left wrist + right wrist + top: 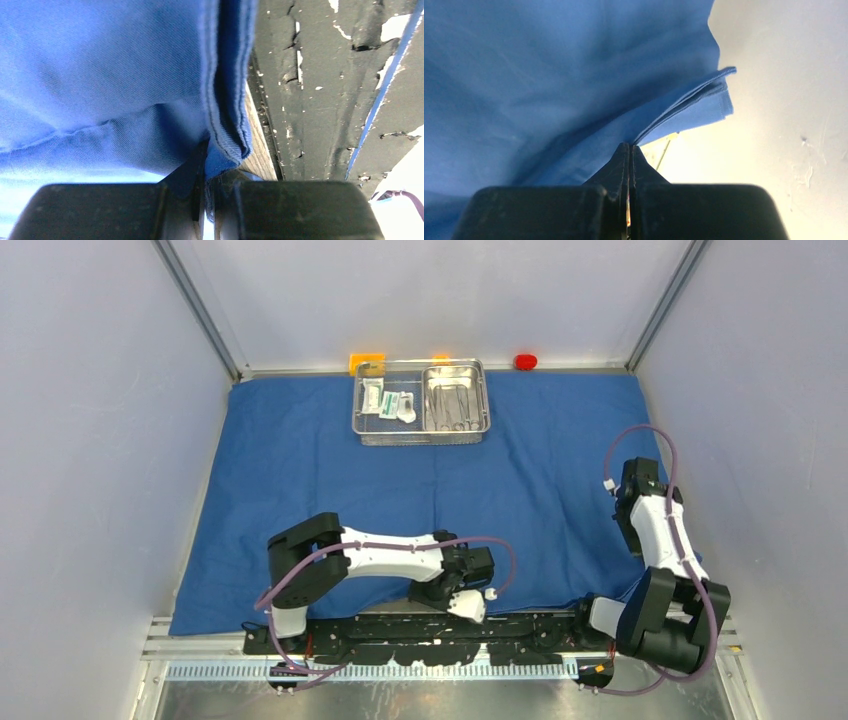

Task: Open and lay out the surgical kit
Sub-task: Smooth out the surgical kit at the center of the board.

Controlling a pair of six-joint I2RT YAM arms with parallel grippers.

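Spreading blue cloth wrap (pixel 300 470) flat; wire-mesh basket (pixel 421 438) sits at its far edge. Left gripper (pixel 206 160) jaws clamped on near hem, right gripper (pixel 629 150) jaws pinching right edge. Next: tug outward, evenly.

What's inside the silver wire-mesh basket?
Small white packets on its left side, a smaller steel tray holding slim metal instruments on its right. Anything under that tray is covered.
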